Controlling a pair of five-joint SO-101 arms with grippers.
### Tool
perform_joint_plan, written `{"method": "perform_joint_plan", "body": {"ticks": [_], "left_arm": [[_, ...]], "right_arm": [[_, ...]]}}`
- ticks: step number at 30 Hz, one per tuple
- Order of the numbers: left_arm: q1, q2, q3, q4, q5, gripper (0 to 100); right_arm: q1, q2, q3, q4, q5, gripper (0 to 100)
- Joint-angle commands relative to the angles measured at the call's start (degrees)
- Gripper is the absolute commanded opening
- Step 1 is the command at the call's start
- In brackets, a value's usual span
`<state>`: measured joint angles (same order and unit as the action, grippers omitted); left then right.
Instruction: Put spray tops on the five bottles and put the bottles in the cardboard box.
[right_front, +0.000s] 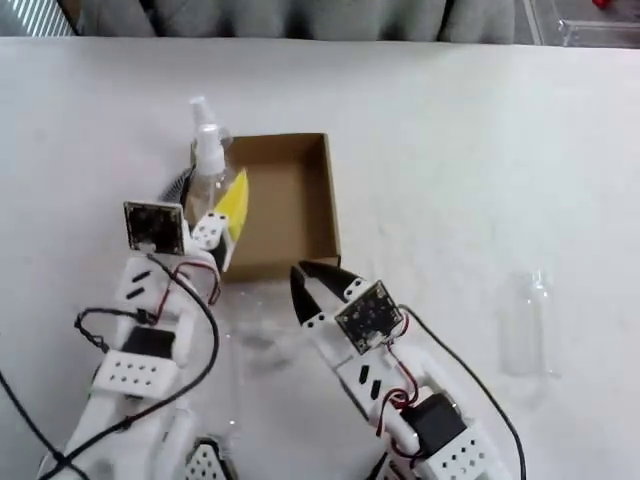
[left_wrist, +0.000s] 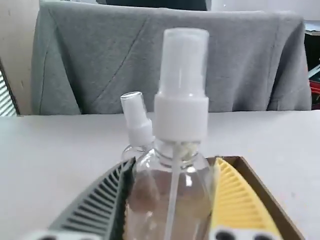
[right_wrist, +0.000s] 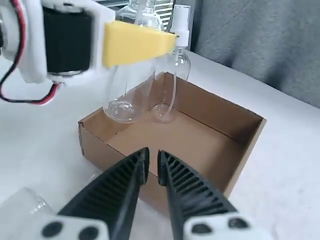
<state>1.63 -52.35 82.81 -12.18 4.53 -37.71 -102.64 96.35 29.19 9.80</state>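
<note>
The clear plastic bottle (left_wrist: 170, 200) in the left gripper (right_front: 210, 192) looks empty, light and thin-walled. It would likely dent under a hard squeeze, and its smooth round side may slip. The body just under the shoulder, where the grey and yellow fingers (left_wrist: 100, 210) clamp it now, seems the safest hold, rather than the white spray top (left_wrist: 182, 90). The bottle is see-through, with a thin tube running down inside. It is upright in the corner of the cardboard box (right_front: 285, 205) on the left arm's side; I cannot tell whether its base rests on the floor. A second capped bottle (left_wrist: 136, 131) stands just beyond it in that corner. The right gripper (right_wrist: 152, 156) sits just in front of the box's near wall, its black fingers (right_wrist: 115, 190) all but closed on nothing. A loose bottle (right_front: 525, 322), with no top that I can make out, lies well to the right of the box.
</note>
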Motion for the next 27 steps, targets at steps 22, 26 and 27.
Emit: {"method": "perform_joint_plan", "body": {"ticks": [22,26,27], "left_arm": [[-2.2,40.6,-13.1,-28.1,-0.2,6],[-1.9,45.3,-13.2,-35.2,-0.2,6],[-2.0,46.4,-13.2,-36.7,-0.2,6]], "right_arm": [[0.5,-0.4,0.4,0.1,0.7,1.5],[0.5,-0.4,0.4,0.1,0.7,1.5],[0.5,-0.4,0.4,0.1,0.7,1.5]]}}
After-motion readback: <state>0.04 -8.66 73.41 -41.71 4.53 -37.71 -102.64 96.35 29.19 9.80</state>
